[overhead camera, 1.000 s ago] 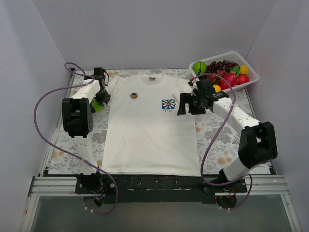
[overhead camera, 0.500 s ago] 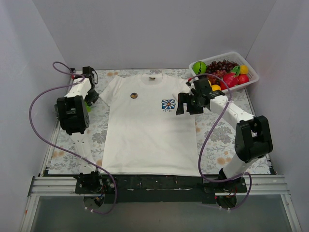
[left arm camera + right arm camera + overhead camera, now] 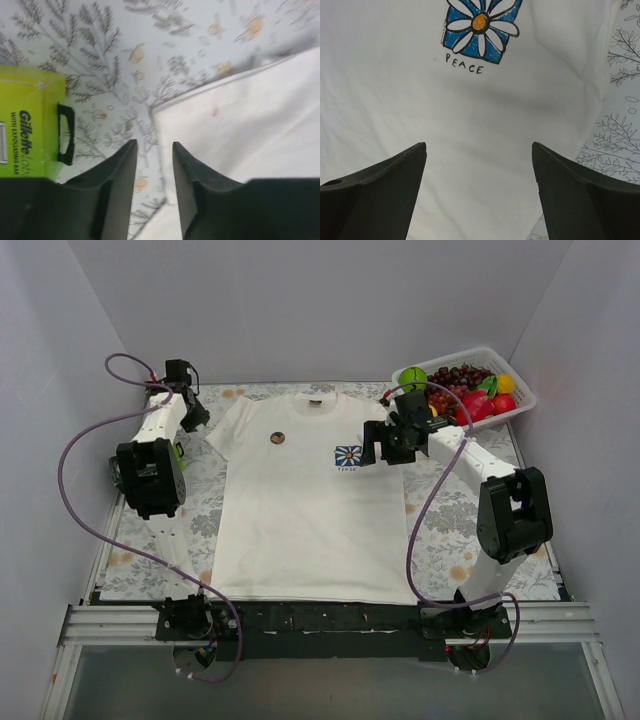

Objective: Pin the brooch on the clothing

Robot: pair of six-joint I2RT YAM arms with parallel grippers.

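Shirt [image 3: 310, 510]: is lying flat and front up on the table [image 3: 450, 530], with its neck toward the far side.
Brooch [image 3: 277, 437]: is sitting on the shirt's chest, level with the blue print [image 3: 348, 456] and on the left arm's side of it, well apart from both arms.
Left fingers [image 3: 122, 175]: are standing a narrow gap apart and gripping nothing. They are hanging over the edge of the shirt's sleeve on the left arm's side, one finger above the cloth of the sleeve and the other above the bare table just beside it.
Right fingers [image 3: 385, 175]: are spread wide and holding nothing. They are hanging over the shirt's front next to the blue print, which reads PEACE under a white flower.
Green box [image 3: 30, 125]: is lying on the table just beside that same sleeve.
Basket [image 3: 520, 390]: is standing beyond the shirt's other sleeve, at the far corner of the table, holding fruit.
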